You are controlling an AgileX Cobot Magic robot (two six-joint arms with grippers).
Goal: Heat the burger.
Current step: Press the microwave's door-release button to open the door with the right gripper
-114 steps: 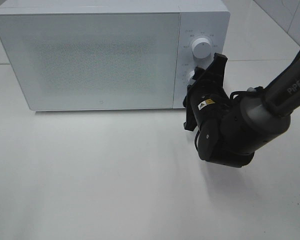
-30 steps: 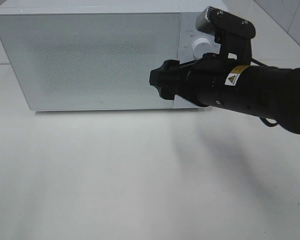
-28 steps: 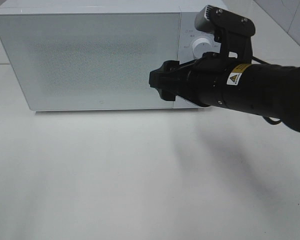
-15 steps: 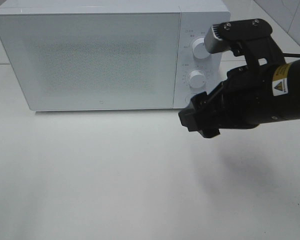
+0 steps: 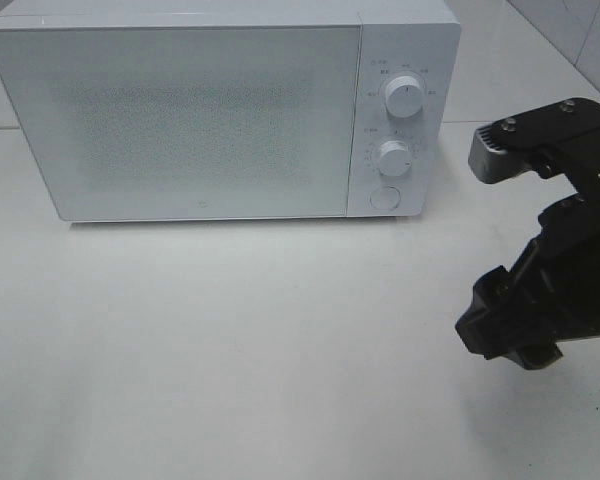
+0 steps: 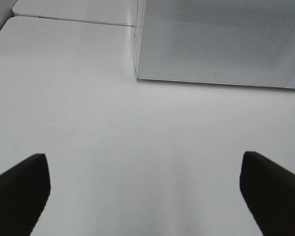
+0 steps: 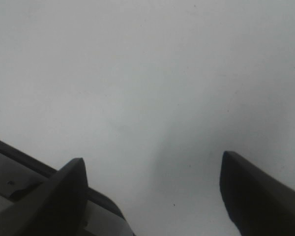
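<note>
- My left gripper (image 6: 142, 156): fingers spread wide with nothing between them, hanging over bare table (image 6: 113, 123) left of and nearer than the microwave (image 6: 216, 44). No change noted.
- Microwave door (image 5: 180, 120): shut and flush with the body. A second ago my right arm lay across its right edge; now the whole front is uncovered.
- Upper dial (image 5: 404, 97), lower dial (image 5: 392, 157), round button (image 5: 384, 197): all clear of my arm again, nothing touching them.
- My right gripper (image 5: 505, 335): pulled back to the near right, well apart from the oven, fingers apart and empty over the table in the wrist view.
- Meaning for the task: with the door closed and my hand off the controls, I judge the loading and setting work finished and the heating either running or about to.
- The burger: not in view anywhere. I judge it sits inside the microwave, but the frosted door shows nothing through it.
- Dial settings: pointers and printed marks too small to read.
- Left arm: absent from the high view.
- Right arm: cut off by the right edge of the high view; only wrist, camera mount and gripper show.
</note>
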